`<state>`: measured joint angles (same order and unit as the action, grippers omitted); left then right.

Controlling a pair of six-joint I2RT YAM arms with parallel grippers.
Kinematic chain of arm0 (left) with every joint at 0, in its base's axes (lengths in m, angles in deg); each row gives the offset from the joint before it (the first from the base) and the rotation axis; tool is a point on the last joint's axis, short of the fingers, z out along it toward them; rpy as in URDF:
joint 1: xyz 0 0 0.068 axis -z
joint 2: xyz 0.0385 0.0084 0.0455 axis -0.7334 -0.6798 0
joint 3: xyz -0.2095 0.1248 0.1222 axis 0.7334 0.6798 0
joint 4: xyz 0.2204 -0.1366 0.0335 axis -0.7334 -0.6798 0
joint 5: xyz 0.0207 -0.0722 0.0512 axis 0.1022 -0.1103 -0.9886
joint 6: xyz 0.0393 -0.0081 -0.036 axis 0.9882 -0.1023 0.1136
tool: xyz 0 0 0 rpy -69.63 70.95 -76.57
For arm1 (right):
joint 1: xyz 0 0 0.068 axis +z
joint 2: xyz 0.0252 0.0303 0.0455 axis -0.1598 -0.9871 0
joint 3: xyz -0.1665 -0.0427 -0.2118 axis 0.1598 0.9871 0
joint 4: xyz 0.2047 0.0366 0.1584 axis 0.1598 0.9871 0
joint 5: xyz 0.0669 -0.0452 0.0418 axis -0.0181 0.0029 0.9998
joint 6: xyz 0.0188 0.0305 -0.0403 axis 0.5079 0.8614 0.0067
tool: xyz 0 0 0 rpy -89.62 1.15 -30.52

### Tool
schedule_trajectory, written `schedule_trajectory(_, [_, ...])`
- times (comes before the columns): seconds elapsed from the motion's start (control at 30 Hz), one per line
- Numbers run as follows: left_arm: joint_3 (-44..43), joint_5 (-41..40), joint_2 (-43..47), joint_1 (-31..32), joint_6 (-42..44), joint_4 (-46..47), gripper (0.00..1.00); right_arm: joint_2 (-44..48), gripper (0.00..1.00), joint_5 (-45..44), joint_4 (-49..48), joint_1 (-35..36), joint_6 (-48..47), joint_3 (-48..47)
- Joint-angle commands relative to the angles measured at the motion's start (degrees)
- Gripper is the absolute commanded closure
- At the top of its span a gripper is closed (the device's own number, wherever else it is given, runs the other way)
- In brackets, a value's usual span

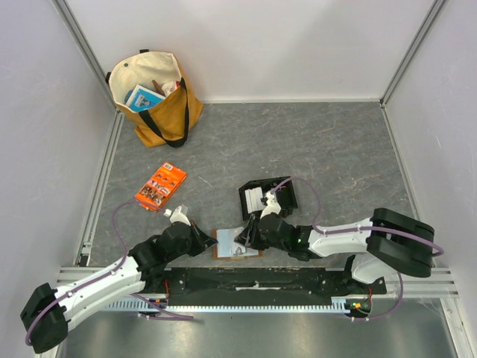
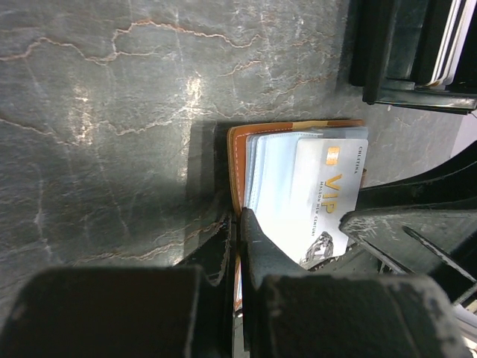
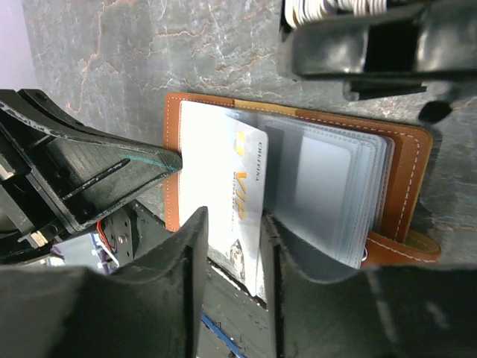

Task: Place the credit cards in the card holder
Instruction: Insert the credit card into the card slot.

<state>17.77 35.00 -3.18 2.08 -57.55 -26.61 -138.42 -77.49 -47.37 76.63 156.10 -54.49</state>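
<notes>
The brown card holder lies open near the table's front edge, its clear sleeves fanned out. My left gripper is shut on the edge of its left cover, and its fingertip also shows in the right wrist view. A white credit card printed "VIP" lies on the left page, its near end within the holder's edge. My right gripper is open, one finger on each side of that end, not pinching it. More credit cards stand in the black tray.
The black tray sits just behind the card holder. An orange printed packet lies to the left. A yellow tote bag stands in the back left corner. White walls enclose the table on three sides.
</notes>
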Motion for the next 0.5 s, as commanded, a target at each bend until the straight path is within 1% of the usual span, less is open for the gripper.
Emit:
schedule_trajectory(0.0, [0.69,-1.27,1.14,-0.04,0.63,0.67,0.98,4.46,0.55,-5.50,13.24,0.50,-4.41,-4.39])
schedule_trajectory(0.07, [0.87,-1.27,1.41,-0.04,0.63,0.67,0.98,3.94,0.52,-4.98,13.68,0.50,-5.55,-5.61])
schedule_trajectory(0.13, [0.87,-1.19,1.23,0.05,0.63,0.76,0.98,1.84,0.50,-3.41,13.69,0.50,-6.17,-7.11])
schedule_trajectory(0.23, [0.78,-1.18,1.14,-0.04,0.72,0.85,0.98,-1.59,0.50,-1.91,14.12,0.85,-6.35,-9.65])
schedule_trajectory(0.4, [0.78,-1.10,1.32,0.05,0.72,1.02,0.98,-6.43,0.48,-1.55,20.97,2.34,-7.58,-16.42])
schedule_trajectory(0.47, [0.70,-1.10,1.32,-0.04,0.72,1.02,0.98,-7.23,0.48,-1.82,21.07,3.57,-7.41,-17.57])
